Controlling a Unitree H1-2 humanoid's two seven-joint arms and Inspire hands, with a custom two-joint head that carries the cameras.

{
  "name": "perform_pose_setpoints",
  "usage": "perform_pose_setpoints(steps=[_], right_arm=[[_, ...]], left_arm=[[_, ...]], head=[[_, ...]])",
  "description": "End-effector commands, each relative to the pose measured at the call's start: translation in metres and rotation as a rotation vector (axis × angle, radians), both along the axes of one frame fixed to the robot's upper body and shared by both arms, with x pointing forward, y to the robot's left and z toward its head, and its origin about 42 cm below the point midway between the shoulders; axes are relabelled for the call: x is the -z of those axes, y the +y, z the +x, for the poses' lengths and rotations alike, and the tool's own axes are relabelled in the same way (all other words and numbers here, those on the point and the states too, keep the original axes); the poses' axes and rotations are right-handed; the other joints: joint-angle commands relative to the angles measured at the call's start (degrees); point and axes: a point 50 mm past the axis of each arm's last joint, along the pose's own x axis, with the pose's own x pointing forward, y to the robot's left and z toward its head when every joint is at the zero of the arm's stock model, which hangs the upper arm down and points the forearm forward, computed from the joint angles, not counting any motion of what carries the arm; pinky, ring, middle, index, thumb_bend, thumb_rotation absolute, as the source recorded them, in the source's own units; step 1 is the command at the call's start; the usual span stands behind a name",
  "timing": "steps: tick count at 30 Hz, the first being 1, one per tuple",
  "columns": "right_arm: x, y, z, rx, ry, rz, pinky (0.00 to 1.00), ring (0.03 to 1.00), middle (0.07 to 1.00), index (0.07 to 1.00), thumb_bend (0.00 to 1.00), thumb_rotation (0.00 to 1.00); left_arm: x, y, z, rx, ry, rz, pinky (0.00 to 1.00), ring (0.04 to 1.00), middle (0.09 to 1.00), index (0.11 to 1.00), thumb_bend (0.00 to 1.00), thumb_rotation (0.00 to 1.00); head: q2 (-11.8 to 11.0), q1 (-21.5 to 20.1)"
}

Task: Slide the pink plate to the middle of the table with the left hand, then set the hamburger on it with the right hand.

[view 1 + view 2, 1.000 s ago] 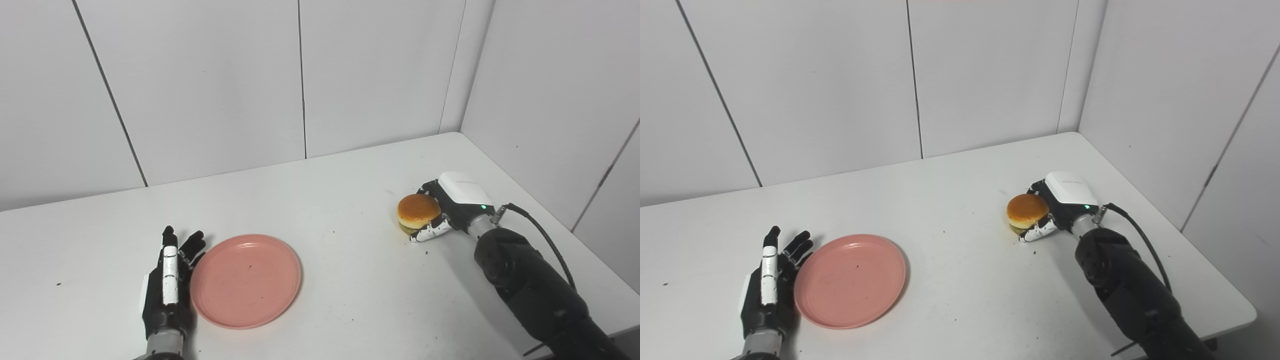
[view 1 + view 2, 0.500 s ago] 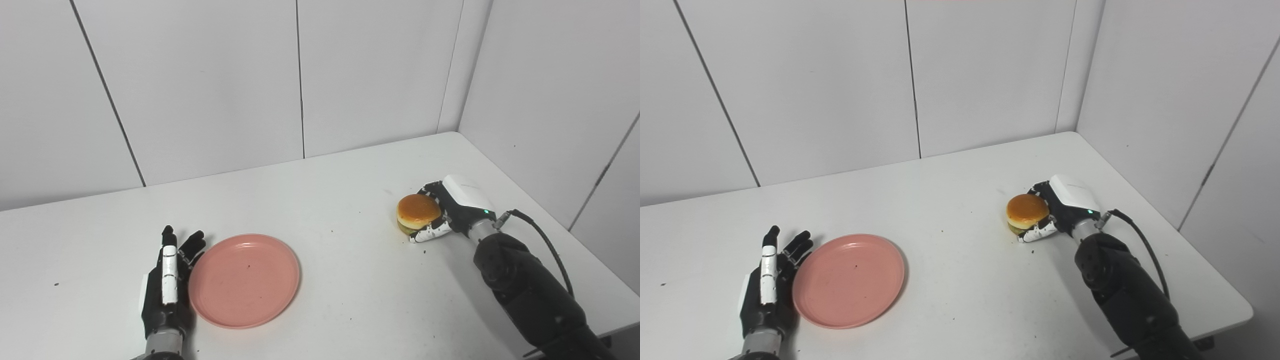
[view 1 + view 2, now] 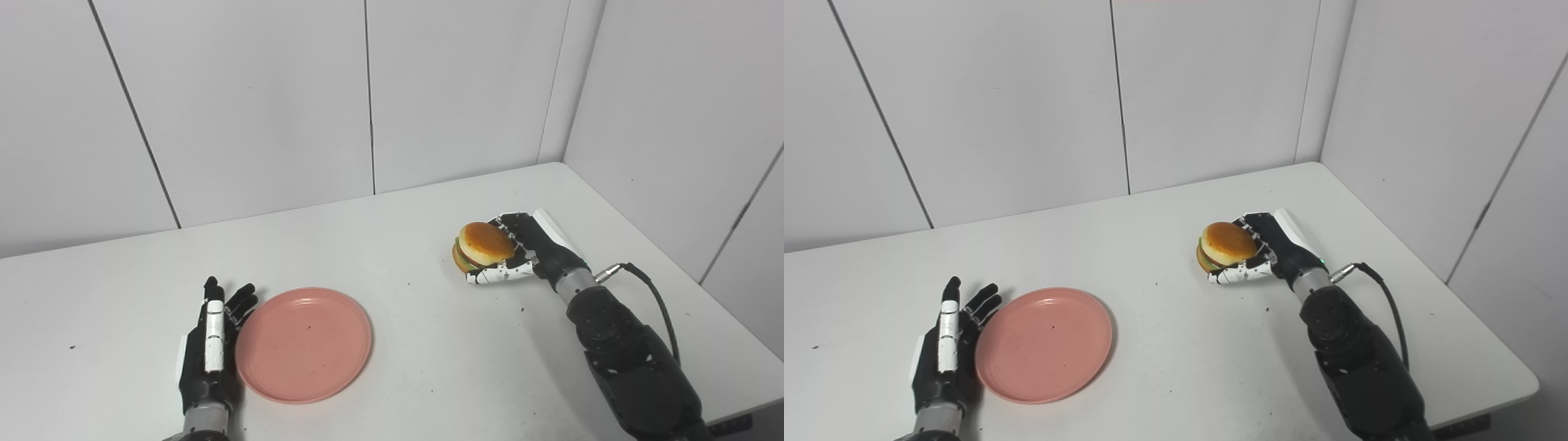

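Observation:
The pink plate point(image 3: 304, 344) lies flat on the white table point(image 3: 416, 343), left of the middle. My left hand point(image 3: 211, 343) rests on edge beside the plate's left rim, fingers straight and apart, holding nothing. My right hand point(image 3: 520, 254) is shut on the hamburger point(image 3: 482, 246), with fingers behind it and the thumb under it. The hamburger is tilted and lifted off the table, to the right of the plate. It also shows in the right eye view point(image 3: 1226, 245).
White wall panels point(image 3: 367, 92) stand behind the table and along its right side. A black cable point(image 3: 649, 294) loops from my right forearm. The table's front right edge point(image 3: 753, 404) is close to that arm.
My right hand has lifted the hamburger off the table and carried it left toward the middle, tilting it. The left hand and the plate have stayed put.

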Motion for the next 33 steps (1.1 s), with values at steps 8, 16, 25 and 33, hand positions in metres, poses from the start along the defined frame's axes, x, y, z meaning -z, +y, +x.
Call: perform_pose_setpoints(steps=[8,16,25,33], right_arm=[[-0.04,0.025,0.005,-0.09,-0.093,-0.024,0.32,0.374,0.44,0.526,0.52,0.0],[-0.053,0.054,0.01,-0.228,-0.136,-0.205,0.26,0.332,0.425,0.531,0.52,0.0],[-0.061,0.087,0.015,-0.315,-0.13,-0.199,0.22,0.3,0.412,0.527,0.52,0.0],[-0.06,0.111,0.019,-0.381,-0.139,-0.23,0.24,0.319,0.413,0.528,0.52,0.0]], left_arm=[[-0.005,-0.02,-0.003,0.002,0.021,0.025,0.76,0.809,0.793,0.981,0.63,0.89],[-0.009,-0.04,-0.002,-0.003,0.025,0.031,0.78,0.788,0.779,0.985,0.6,0.92],[-0.012,-0.057,-0.001,-0.017,0.024,0.034,0.77,0.765,0.764,0.984,0.58,0.92],[-0.013,-0.063,0.0,-0.023,0.027,0.038,0.77,0.775,0.771,0.982,0.58,0.93]], head=[[0.69,3.71],[2.21,8.39],[2.74,11.46],[2.8,13.23]])
